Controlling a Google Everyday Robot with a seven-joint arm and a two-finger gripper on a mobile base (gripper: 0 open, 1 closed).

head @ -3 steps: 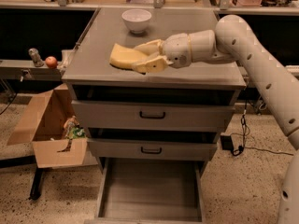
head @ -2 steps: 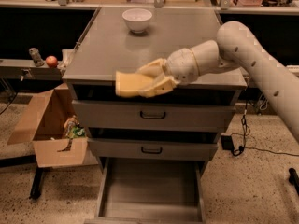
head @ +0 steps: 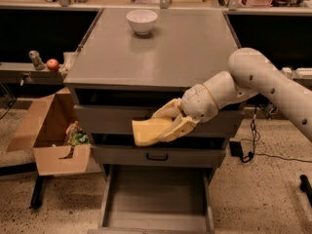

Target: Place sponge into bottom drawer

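Observation:
The pale yellow sponge (head: pixel 147 131) is held in the air in front of the cabinet's upper drawer fronts. My cream-yellow gripper (head: pixel 168 121) is shut on the sponge's right end, with the arm reaching in from the right. The bottom drawer (head: pixel 156 201) is pulled open below, showing its flat grey floor. The sponge hangs above the drawer's back part.
A white bowl (head: pixel 142 21) stands at the back of the grey cabinet top (head: pixel 161 57). An open cardboard box (head: pixel 53 135) sits on the floor left of the cabinet. A red apple (head: pixel 52 64) lies on a shelf at the left. Cables lie on the floor at the right.
The gripper has carried the sponge off the cabinet top, forward over its front edge and down, to in front of the drawers.

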